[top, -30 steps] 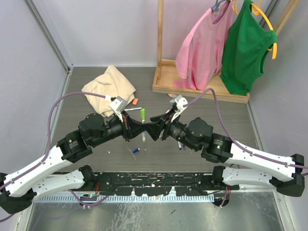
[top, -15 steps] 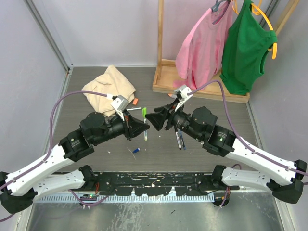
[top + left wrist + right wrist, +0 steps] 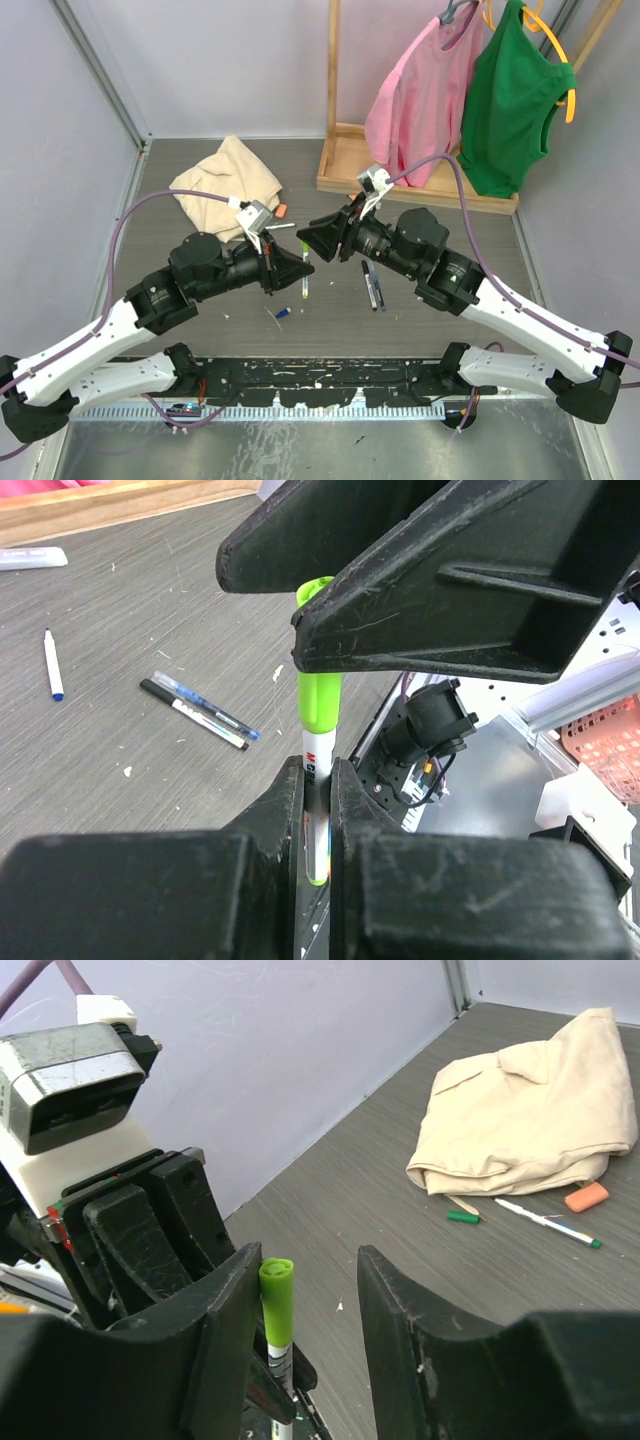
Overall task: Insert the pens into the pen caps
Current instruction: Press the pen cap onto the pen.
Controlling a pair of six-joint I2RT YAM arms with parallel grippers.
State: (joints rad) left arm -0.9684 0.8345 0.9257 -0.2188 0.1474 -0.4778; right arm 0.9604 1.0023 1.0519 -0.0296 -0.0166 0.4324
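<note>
Standing upright in the left tool [image 3: 317,768], white pen [image 3: 319,745] with lime-green cap [image 3: 320,680].

This looks like a robotics laboratory cell, not a home or a shop. Two white and black robot arms, the left arm [image 3: 90,345] and the right arm [image 3: 530,320], are fixed on a black mounting plate [image 3: 320,372] at the near edge of a grey wood-pattern worktop [image 3: 330,330]. Plain pale wall panels [image 3: 230,60] and an aluminium post [image 3: 100,70] enclose it. A purple cable [image 3: 170,195] runs openly. Mixed objects stand there (a wooden clothes rack [image 3: 333,60] with a pink garment [image 3: 415,100] and a green garment [image 3: 510,100], a folded beige cloth [image 3: 225,180]).
</note>
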